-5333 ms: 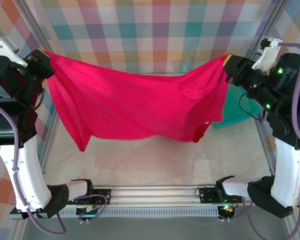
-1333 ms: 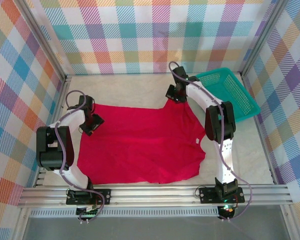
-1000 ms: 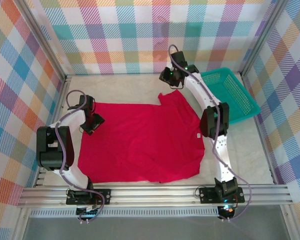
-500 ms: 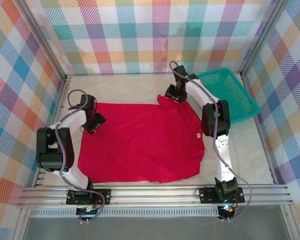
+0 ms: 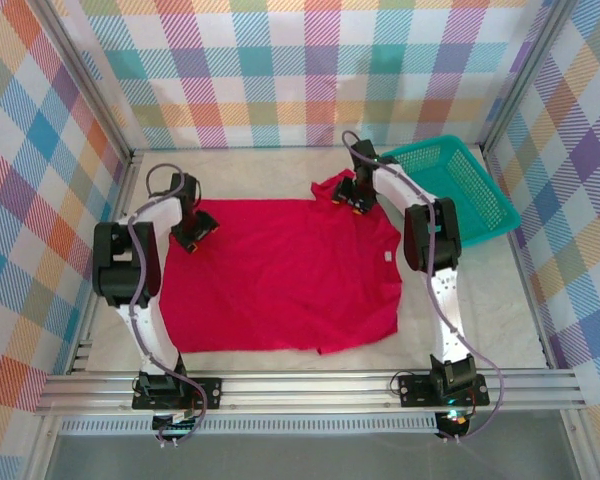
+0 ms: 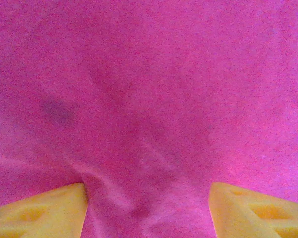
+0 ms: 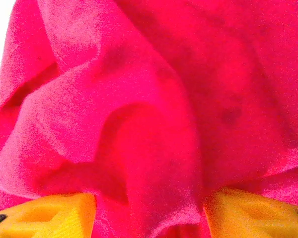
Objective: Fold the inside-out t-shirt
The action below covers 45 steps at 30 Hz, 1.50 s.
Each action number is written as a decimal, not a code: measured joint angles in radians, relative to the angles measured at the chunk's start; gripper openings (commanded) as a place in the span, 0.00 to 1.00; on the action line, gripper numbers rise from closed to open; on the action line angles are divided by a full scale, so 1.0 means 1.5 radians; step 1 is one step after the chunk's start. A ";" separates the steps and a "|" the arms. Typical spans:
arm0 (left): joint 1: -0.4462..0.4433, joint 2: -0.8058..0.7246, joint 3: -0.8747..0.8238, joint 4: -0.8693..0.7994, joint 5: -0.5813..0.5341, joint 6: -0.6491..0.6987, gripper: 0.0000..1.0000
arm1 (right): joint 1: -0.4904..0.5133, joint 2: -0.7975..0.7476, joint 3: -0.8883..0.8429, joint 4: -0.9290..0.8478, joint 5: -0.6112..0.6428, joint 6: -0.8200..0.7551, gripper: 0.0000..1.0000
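On the left of the top view, the left gripper point(image 5: 194, 237) is pointing down at the far left corner of the t-shirt point(image 5: 280, 270), right at the cloth's edge. From its wrist camera, the left gripper point(image 6: 146, 210) is showing its two yellow fingers point(image 6: 39, 215) standing well apart. Red cloth point(image 6: 149, 99) is lying nearly flat beyond them, and one low ridge is running up between them.

The t-shirt is lying spread out on the pale table point(image 5: 280, 168), covering the middle of it between the two arms. A small white label point(image 5: 388, 257) is showing near its right edge.

The right gripper point(image 5: 350, 198) is sitting at the far right corner of the t-shirt, where the cloth is bunching into a small heap. In the right wrist view, the right gripper point(image 7: 149, 215) is also holding its yellow fingers point(image 7: 44, 213) apart, with thick folds of the t-shirt point(image 7: 154, 99) bulging between and beyond them.

Further right, a teal basket point(image 5: 470, 190) is standing in the far right corner, apart from the t-shirt.
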<state>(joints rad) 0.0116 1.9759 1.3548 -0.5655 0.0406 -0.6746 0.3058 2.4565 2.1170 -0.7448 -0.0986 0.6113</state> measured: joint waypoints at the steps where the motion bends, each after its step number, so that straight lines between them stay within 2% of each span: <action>1: 0.002 0.030 0.040 -0.007 -0.001 -0.002 0.65 | -0.004 0.041 0.073 -0.015 -0.005 -0.002 0.60; 6: 0.014 0.150 0.235 -0.023 -0.001 -0.009 0.67 | -0.024 0.236 0.431 -0.082 -0.038 -0.004 0.62; 7: 0.017 0.161 0.257 -0.027 -0.005 -0.009 0.68 | -0.029 0.247 0.455 -0.092 -0.048 -0.004 0.62; 9: 0.019 0.160 0.275 -0.045 -0.019 -0.005 0.70 | -0.034 0.231 0.433 -0.100 -0.063 -0.004 0.62; 11: 0.019 0.135 0.268 -0.059 -0.037 0.002 0.72 | -0.039 0.163 0.327 -0.087 -0.070 -0.005 0.63; 14: 0.014 0.037 0.186 -0.058 -0.055 0.011 0.72 | -0.037 0.004 0.102 -0.053 -0.074 -0.009 0.62; 19: 0.001 -0.236 -0.062 -0.036 -0.036 0.009 0.71 | 0.005 -0.309 -0.248 0.036 -0.073 -0.010 0.56; 24: -0.007 -0.385 -0.257 -0.046 -0.020 0.006 0.72 | 0.046 -0.570 -0.584 0.112 -0.059 0.008 0.40; 27: -0.005 -0.422 -0.333 -0.054 -0.021 0.006 0.75 | 0.040 -0.666 -0.769 0.130 -0.042 0.035 0.26; 29: 0.004 -0.452 -0.380 -0.052 -0.016 0.003 0.76 | 0.036 -0.704 -0.867 0.137 -0.035 0.057 0.22; 33: 0.043 -0.460 -0.428 -0.033 0.006 -0.010 0.75 | 0.036 -0.751 -0.974 0.149 -0.026 0.087 0.24; 39: 0.074 -0.387 -0.430 0.007 0.050 -0.012 0.72 | 0.036 -0.762 -0.996 0.197 -0.013 0.112 0.34; 42: 0.074 -0.379 -0.430 0.017 0.060 -0.012 0.72 | 0.036 -0.738 -0.994 0.224 -0.008 0.115 0.33; 45: 0.074 -0.379 -0.430 0.021 0.062 -0.014 0.72 | 0.036 -0.693 -0.980 0.235 -0.003 0.119 0.29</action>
<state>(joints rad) 0.1230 1.4071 0.7101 -0.5346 0.1341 -0.6964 0.3595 1.4170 0.6472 -0.3927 -0.1036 0.7898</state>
